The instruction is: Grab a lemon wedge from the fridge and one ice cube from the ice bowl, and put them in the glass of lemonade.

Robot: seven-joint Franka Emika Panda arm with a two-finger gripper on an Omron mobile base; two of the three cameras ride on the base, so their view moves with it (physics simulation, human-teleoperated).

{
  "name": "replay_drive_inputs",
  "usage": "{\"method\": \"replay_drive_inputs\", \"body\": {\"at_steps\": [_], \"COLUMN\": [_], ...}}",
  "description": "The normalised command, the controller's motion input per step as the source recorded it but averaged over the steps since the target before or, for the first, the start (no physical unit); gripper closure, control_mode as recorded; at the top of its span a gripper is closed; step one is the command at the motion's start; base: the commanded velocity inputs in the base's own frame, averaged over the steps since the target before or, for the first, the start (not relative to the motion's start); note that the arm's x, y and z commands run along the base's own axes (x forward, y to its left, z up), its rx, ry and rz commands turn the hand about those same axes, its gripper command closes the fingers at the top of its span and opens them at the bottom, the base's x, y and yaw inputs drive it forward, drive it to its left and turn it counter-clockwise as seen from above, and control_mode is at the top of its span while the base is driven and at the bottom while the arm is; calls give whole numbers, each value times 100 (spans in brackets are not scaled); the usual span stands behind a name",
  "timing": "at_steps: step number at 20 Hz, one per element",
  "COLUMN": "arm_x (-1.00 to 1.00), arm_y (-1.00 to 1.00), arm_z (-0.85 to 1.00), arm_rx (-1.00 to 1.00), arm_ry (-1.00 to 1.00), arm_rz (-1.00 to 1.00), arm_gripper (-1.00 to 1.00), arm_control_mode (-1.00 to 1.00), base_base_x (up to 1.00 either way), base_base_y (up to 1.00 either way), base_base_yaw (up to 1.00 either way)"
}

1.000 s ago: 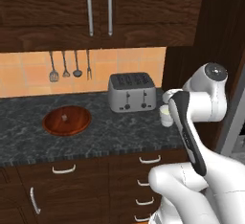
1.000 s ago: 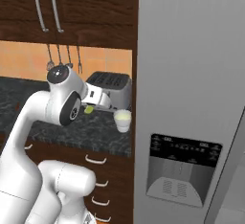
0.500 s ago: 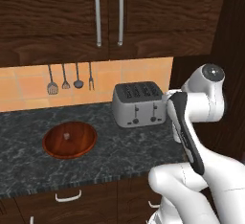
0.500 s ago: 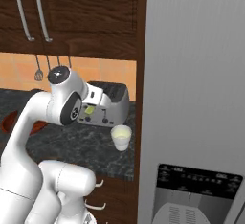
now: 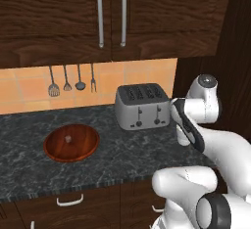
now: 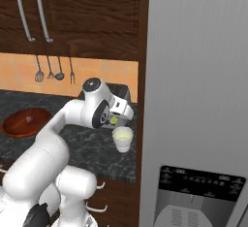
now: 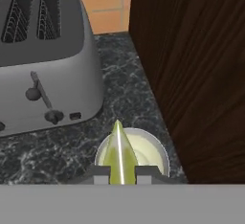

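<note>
The fingers (image 7: 122, 173) are clamped on the lemon wedge (image 7: 119, 153), which stands between them with its thin edge facing the camera and its long axis running up to a point. In the hand view the wedge sits directly over the open mouth of the glass of lemonade (image 7: 143, 152), so the drop lies straight ahead of the fingers; the wedge looks centred slightly toward the toaster (image 7: 45, 60) side of the rim, though the close angle makes that hard to judge. The right base view shows the glass (image 6: 122, 138) on the counter (image 6: 92, 151) just below the hand, near the fridge (image 6: 198, 100), with the wedge a small green spot (image 6: 114, 120) above it. The ice bowl (image 5: 71, 142) waits well apart to the left, with 1 pale ice cube (image 5: 68, 138) in it.
</note>
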Motion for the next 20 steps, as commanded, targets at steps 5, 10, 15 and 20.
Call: {"method": "replay_drive_inputs", "body": {"at_steps": [5,10,15,20], "arm_x": [55,-46,-19,0], "arm_y": [-21,0,0,0], "arm_z": [-44,-6,-17,-28], "arm_rx": [0,0,0,0], "arm_ry": [2,-3,-3,1], "arm_rz": [0,0,0,0], "arm_gripper": [100,100,100,100], "arm_control_mode": [-100,-100,-100,-100], "base_base_x": [0,0,0,0], "base_base_y": [0,0,0,0], "base_base_yaw": [0,0,0,0]}}
